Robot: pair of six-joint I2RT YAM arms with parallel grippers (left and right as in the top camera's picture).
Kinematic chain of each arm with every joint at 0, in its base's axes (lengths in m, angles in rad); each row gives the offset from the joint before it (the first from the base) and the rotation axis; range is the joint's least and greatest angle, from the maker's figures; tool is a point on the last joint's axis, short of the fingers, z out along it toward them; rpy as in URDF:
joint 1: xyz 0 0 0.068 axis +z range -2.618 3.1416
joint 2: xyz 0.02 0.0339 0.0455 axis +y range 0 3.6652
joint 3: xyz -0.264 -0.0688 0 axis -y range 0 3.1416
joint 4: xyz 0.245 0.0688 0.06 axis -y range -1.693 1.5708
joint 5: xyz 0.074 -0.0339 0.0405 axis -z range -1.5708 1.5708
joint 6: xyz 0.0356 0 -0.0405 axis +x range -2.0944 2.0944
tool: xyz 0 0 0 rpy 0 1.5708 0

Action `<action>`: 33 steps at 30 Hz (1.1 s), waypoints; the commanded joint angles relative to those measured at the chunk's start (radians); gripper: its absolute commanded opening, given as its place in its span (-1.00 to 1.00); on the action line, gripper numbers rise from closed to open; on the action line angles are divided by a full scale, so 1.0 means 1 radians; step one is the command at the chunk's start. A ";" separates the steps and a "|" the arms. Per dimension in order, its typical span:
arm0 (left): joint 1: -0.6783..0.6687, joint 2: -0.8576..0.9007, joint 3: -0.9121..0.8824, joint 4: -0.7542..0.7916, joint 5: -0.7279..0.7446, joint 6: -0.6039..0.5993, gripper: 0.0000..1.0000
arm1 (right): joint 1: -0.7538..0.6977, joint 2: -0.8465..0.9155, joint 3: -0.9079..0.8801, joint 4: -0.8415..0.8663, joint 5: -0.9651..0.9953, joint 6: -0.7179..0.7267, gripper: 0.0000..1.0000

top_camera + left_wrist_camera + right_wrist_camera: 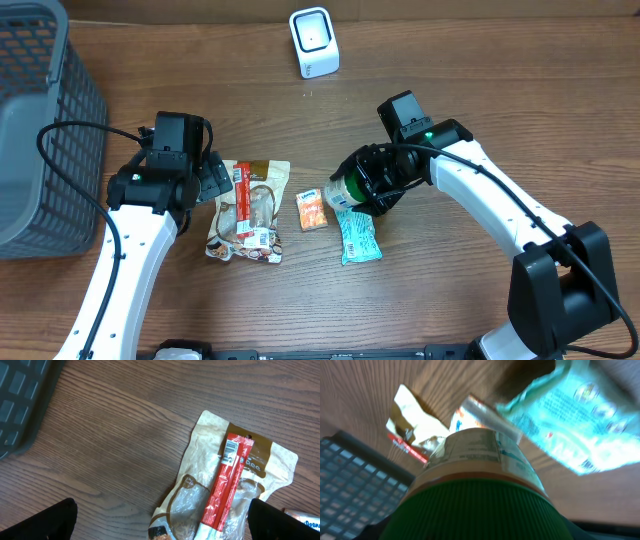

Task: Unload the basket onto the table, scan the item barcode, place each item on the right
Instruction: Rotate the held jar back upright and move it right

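Note:
My right gripper (383, 182) is shut on a jar (347, 190) with a green ribbed cap (480, 510) and a pale label (475, 450), held tilted just above the table, cap towards the wrist. The cap hides the fingers in the right wrist view. The white scanner (314, 42) stands at the back of the table, well apart from the jar. My left gripper (160, 525) hangs open over a brown snack pouch (200, 450) with a red stick pack (227, 485) lying on it. A barcode (230, 452) shows at the stick's top end. Nothing sits between the black fingers (45, 522).
A grey mesh basket (40, 130) fills the left side. A small orange sachet (312, 210) and a teal packet (358, 237) lie on the wooden table (470, 80) under and beside the jar. The pouch (255, 215) lies beside the left wrist.

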 commanded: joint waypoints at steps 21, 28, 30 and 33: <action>0.000 -0.004 0.016 0.001 -0.014 0.004 0.99 | -0.003 -0.003 0.028 -0.087 0.505 -0.612 -0.93; 0.000 -0.004 0.016 0.000 -0.014 0.004 0.99 | -0.003 -0.003 0.026 -0.087 0.541 -0.816 -0.93; 0.000 -0.004 0.016 0.001 -0.014 0.004 0.99 | -0.003 -0.003 0.026 -0.081 0.576 -0.815 -0.93; 0.000 -0.004 0.016 0.001 -0.014 0.004 0.99 | -0.003 -0.003 0.026 -0.076 0.617 -0.815 -0.93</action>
